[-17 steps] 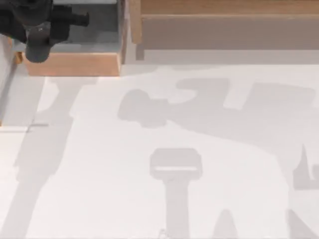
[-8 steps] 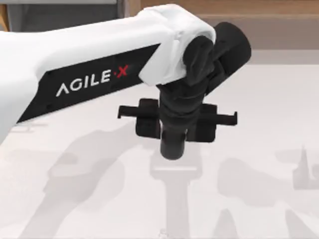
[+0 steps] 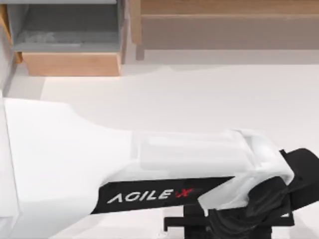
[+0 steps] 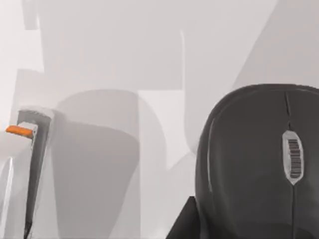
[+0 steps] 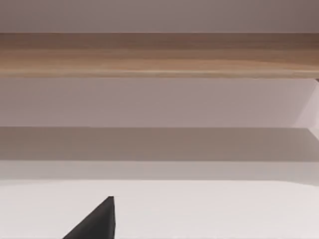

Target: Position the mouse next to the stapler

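Mouse [image 4: 259, 164]: we are seeing it closest in the left wrist view, a dark, smooth, domed body with a scroll wheel [image 4: 292, 157] down its spine, between the left gripper's fingers, with the white surface [image 4: 124, 59] behind it.
Handling: we are judging it light, rigid and somewhat slippery on the curved top, so we are favouring a hold across its two long flanks, low down, not on the crown or wheel.
Left gripper [image 3: 234, 226]: we are seeing it in the top view at the near right of the surface, under our white left arm [image 3: 75, 169]; we cannot tell how its fingers are set about the mouse, or whether they grip it.
Stapler [image 4: 30, 164]: we are taking the slim grey object with an orange tip for it, lying well apart from the mouse.
Right arm: we are taking it as parked; its wrist view is facing a wooden shelf [image 5: 159, 55], and we cannot tell its fingers' state.
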You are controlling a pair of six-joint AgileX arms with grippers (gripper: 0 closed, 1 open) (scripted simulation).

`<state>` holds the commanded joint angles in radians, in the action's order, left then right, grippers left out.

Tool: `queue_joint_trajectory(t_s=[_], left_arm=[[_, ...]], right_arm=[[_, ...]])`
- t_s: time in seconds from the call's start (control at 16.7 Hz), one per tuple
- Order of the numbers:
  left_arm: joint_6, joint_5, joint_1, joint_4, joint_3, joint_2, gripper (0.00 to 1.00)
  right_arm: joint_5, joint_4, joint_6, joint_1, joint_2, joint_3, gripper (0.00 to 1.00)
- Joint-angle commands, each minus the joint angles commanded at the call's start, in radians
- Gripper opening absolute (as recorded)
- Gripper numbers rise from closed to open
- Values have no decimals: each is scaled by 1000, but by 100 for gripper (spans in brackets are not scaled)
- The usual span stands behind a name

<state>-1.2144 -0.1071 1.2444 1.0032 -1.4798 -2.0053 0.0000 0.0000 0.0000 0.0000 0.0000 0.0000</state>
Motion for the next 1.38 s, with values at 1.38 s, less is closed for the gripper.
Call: queue_joint_trajectory(t_s=[1.38], left_arm=[[-91,13,66,-51,12,22,0]], right_arm=[[0,0,0,0,0,0,100]])
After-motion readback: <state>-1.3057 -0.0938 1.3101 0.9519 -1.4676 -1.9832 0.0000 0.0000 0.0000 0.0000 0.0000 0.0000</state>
